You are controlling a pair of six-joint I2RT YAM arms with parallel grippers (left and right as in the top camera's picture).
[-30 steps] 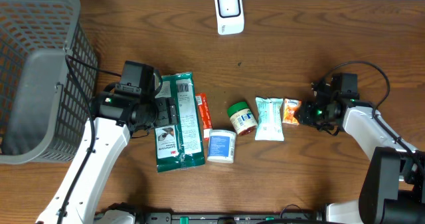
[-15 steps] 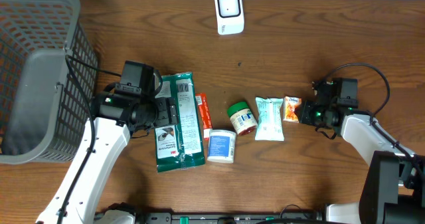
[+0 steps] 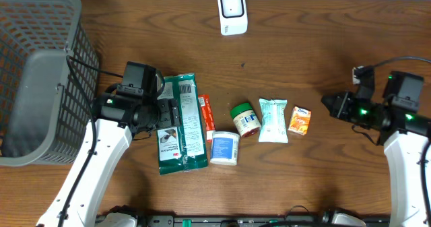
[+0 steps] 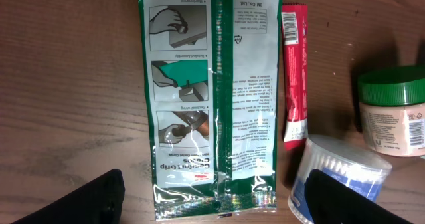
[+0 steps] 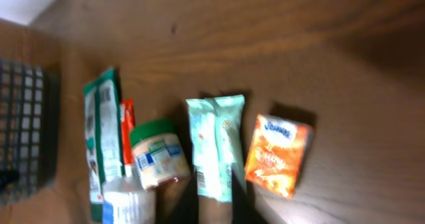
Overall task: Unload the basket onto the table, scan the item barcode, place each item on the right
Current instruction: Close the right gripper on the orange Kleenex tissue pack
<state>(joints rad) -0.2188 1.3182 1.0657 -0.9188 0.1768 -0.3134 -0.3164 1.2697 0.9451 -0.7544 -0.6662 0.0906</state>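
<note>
A row of items lies on the wooden table: a green pouch (image 3: 180, 122), a red tube (image 3: 206, 116), a white tub (image 3: 223, 148), a green-lidded jar (image 3: 245, 119), a teal packet (image 3: 273, 119) and an orange packet (image 3: 300, 120). A white scanner (image 3: 232, 11) stands at the back edge. My left gripper (image 4: 216, 207) hovers open over the pouch's (image 4: 212, 98) lower end, one finger on each side. My right gripper (image 3: 333, 104) sits to the right of the orange packet (image 5: 277, 154), apart from it, its blurred jaws nearly together on nothing.
A grey wire basket (image 3: 40, 72) fills the far left of the table. The white tub (image 4: 342, 177) lies right beside my left gripper's right finger. Bare wood stretches between the scanner and the row of items.
My right arm has pulled back to the right, away from the orange packet, which has shifted slightly right and toward the front. The left arm has not moved.
</note>
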